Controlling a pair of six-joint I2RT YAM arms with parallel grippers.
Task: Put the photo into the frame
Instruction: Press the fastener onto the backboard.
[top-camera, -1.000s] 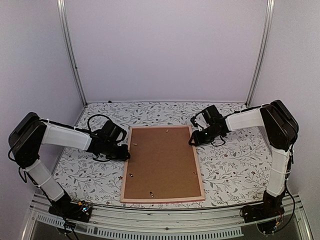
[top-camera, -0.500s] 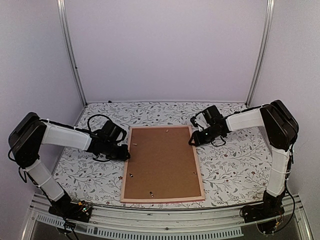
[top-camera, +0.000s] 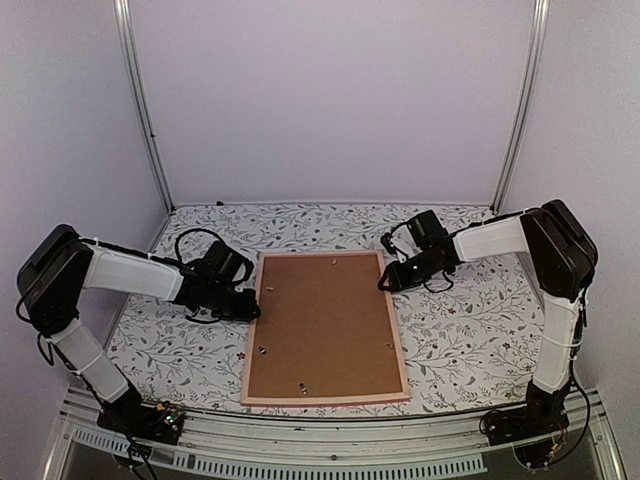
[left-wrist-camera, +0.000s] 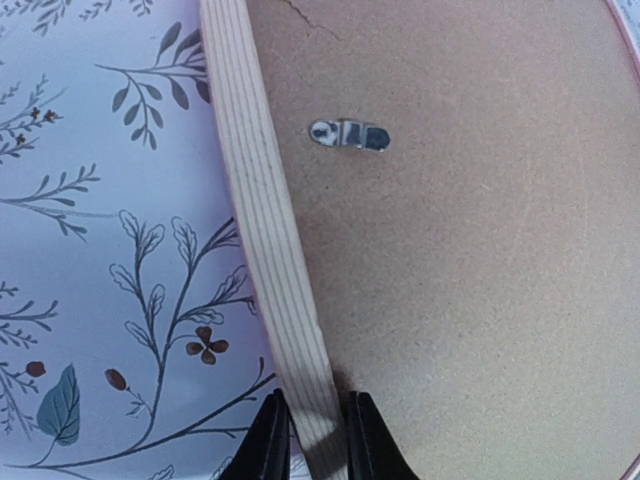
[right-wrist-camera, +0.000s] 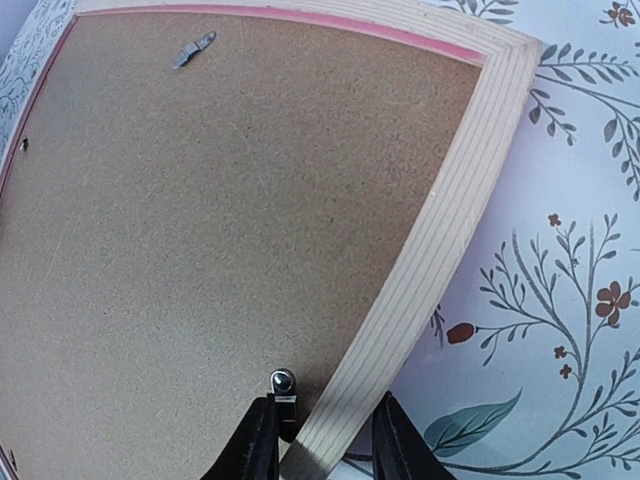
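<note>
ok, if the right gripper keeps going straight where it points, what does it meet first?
The frame: its wooden edge sits between the fingers of the right gripper. Depth is unclear, but probably contact at once.

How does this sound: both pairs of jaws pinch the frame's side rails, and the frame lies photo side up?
Not quite: the frame lies back side up; the top external view shows its brown backing board, no photo. Both pairs of jaws do pinch its side rails.
</note>
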